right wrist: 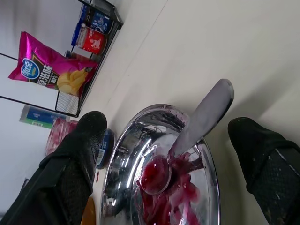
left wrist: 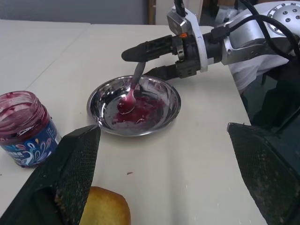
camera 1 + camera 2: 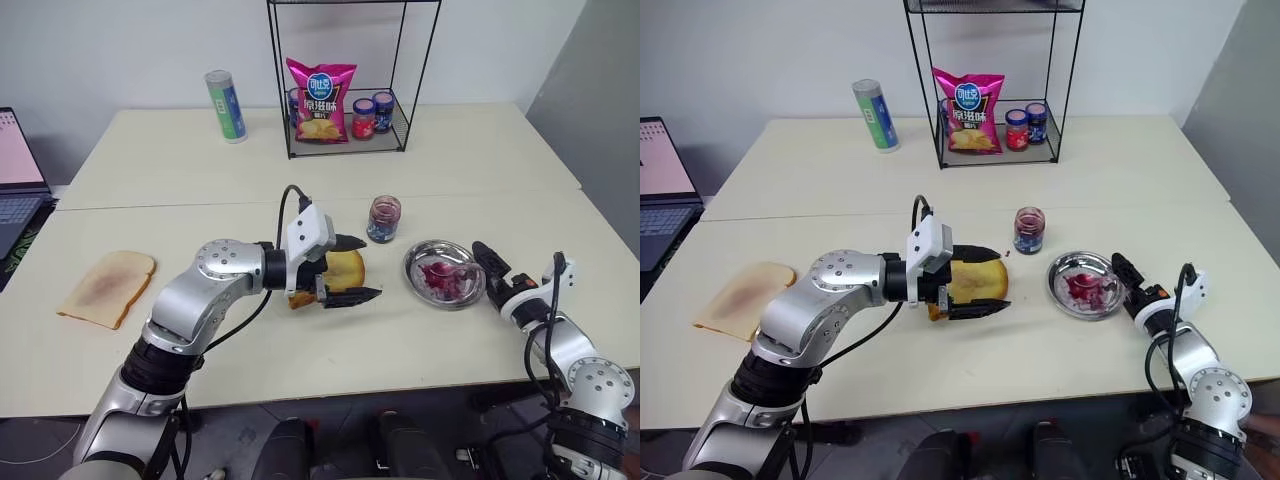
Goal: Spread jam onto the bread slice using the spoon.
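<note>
Pale slice: you've got a flatter, paler slice (image 3: 107, 287) w/ a purplish stain lying far left on the table (image 3: 300, 350), well apart from the rest.
Can: tall green-blue can (image 3: 226, 105) stands at the back, left of the wire rack (image 3: 345, 80).
Rack: holds a pink chip bag (image 3: 321, 100) and two small jars (image 3: 372, 115) beside it.
Left gripper: your left gripper (image 3: 345, 268) sits mid-table, jaws spread wide, one finger on each side of the bread slice; not clamped on it.
Bread slice: the bread slice (image 3: 345, 268) is flat on the table btwn those fingers, golden w/ darker crust; top looks bare of jam.
Open jar: jam-smeared jar (image 3: 383, 219), no lid, just behind and right of the bread.
Dish: round steel dish (image 3: 420, 262) right of the bread, near the jar.
Jam: the jam (image 2: 140, 108) is pooled and smeared inside the dish.
Spoon: the spoon (image 2: 132, 90) rests in the dish, bowl in the jam, handle leaning over the rim toward your right gripper.
Right gripper: your right gripper (image 3: 487, 268) is at the dish's right edge, jaws wide apart on either side of the spoon handle, not closed on it.
</note>
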`<state>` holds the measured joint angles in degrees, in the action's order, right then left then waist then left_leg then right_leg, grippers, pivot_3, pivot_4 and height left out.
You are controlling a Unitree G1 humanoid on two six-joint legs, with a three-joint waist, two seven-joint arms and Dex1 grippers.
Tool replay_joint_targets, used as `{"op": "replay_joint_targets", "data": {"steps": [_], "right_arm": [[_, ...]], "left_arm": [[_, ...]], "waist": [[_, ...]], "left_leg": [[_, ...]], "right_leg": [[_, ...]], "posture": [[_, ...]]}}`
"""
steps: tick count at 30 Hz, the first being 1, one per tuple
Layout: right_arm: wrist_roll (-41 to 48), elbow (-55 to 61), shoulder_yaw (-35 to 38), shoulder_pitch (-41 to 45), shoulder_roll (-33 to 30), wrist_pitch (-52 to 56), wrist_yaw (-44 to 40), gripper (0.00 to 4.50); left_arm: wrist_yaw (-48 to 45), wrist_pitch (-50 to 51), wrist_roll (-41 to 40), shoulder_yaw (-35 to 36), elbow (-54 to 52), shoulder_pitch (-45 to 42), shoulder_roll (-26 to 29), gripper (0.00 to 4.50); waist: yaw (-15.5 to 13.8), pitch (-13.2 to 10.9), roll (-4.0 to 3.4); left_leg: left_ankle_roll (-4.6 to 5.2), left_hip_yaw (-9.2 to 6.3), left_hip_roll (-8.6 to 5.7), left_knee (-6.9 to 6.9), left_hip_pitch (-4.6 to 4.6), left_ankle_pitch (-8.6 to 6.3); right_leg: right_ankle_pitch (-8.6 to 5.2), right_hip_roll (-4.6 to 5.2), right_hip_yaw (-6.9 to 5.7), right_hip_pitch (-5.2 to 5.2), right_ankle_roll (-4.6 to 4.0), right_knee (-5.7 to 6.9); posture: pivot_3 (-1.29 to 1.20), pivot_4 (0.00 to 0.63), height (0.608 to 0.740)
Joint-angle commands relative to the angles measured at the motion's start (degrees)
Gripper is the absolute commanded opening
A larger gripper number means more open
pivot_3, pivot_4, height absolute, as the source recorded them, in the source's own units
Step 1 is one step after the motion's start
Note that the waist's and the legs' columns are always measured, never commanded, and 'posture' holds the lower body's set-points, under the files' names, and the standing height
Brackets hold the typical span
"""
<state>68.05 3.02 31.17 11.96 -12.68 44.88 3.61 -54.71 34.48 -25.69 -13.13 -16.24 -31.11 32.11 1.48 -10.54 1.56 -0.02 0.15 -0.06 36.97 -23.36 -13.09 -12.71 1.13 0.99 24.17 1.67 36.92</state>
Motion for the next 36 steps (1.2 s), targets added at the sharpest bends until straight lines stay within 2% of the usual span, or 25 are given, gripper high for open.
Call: {"op": "replay_joint_targets", "data": {"steps": [1, 2, 7, 14, 19, 22, 27, 33, 36], "right_arm": [[-1.82, -1.73, 1.3, 1.95, -0.37, -4.01, -0.82, 4.5], [-2.0, -2.41, 1.91, 2.27, -0.44, -4.86, -0.77, 4.5], [-2.25, -4.03, 2.11, 3.08, -0.37, -6.58, -1.42, 3.31], [-2.13, -4.68, 2.04, 3.41, -0.28, -7.26, -2.06, 1.85], [-1.02, -4.05, 2.05, 2.68, -0.31, -6.37, -2.41, 0.6], [-0.51, -3.58, 1.63, 2.43, -0.38, -5.62, -2.89, 0.03], [-1.19, -1.78, 0.68, 2.91, -2.03, -4.66, -4.04, 0.03], [2.75, 4.16, -0.43, 6.52, -8.73, 0.14, -5.61, 0.03], [5.13, 4.97, -0.16, 11.01, -12.71, 2.35, -5.73, 0.03]], "left_arm": [[0.44, 0.1, -0.54, 1.66, -3.28, 0.43, 0.54, 4.49], [0.47, -0.02, -0.43, 1.85, -3.03, 0.43, 0.7, 4.49], [0.32, -0.17, -0.37, 2.21, -2.45, -0.02, 0.88, 4.5], [-0.45, -0.73, -0.21, 2.37, -1.17, -0.58, 1.15, 4.5], [-1.0, -1.04, -0.35, 2.78, -0.4, -0.82, 1.64, 4.5], [-1.51, -0.77, -0.49, 3.22, -0.26, -0.92, 1.92, 4.5], [-1.46, -1.11, -0.11, 3.92, -0.16, -0.52, 2.33, 4.5], [-0.18, 0.11, -1.67, 7.71, 0.15, 0.67, 2.85, 4.5], [1.21, 0.55, -2.63, 10.52, 0.29, 2.08, 2.81, 4.5]], "waist": [[0.01, 0.0, 0.0], [0.0, 0.0, 0.0], [0.02, 0.0, 0.0], [0.08, 0.0, 0.0], [0.08, 0.0, 0.0], [0.08, 0.0, 0.0], [0.07, 0.01, -0.01], [0.08, -0.04, -0.08], [0.08, -0.05, -0.1]], "left_leg": [[0.0, -0.01, 0.0, 0.0, 0.0, 0.0], [0.0, -0.02, 0.0, 0.01, 0.0, 0.0], [0.0, 0.01, -0.03, 0.01, 0.0, 0.0], [0.0, 0.0, -0.02, 0.01, 0.01, 0.0], [0.0, 0.0, -0.02, 0.01, 0.01, 0.0], [0.0, -0.01, -0.02, 0.01, 0.02, 0.0], [0.0, 0.02, -0.02, 0.02, 0.03, 0.0], [0.0, 0.03, -0.02, 0.01, 0.02, 0.0], [0.0, 0.0, 0.0, 0.01, 0.02, 0.0]], "right_leg": [[0.01, 0.0, -0.01, 0.0, 0.01, 0.0], [0.01, 0.0, -0.01, -0.01, 0.01, 0.0], [0.02, 0.02, 0.01, -0.01, 0.04, -0.01], [0.02, 0.01, 0.01, -0.01, 0.04, 0.01], [0.02, 0.01, 0.0, -0.01, 0.04, 0.01], [0.03, 0.01, -0.01, -0.02, 0.04, 0.01], [0.03, 0.02, 0.0, -0.03, 0.04, 0.02], [0.03, 0.02, 0.0, 0.0, 0.05, 0.03], [0.03, 0.01, 0.0, 0.0, 0.05, 0.03]], "posture": [[0.0, 0.15, 0.74], [0.0, 0.15, 0.74], [0.0, 0.15, 0.74], [0.0, 0.15, 0.74], [0.0, 0.15, 0.74], [0.0, 0.15, 0.74], [0.0, 0.15, 0.74], [0.0, 0.15, 0.74], [0.0, 0.15, 0.74]]}}
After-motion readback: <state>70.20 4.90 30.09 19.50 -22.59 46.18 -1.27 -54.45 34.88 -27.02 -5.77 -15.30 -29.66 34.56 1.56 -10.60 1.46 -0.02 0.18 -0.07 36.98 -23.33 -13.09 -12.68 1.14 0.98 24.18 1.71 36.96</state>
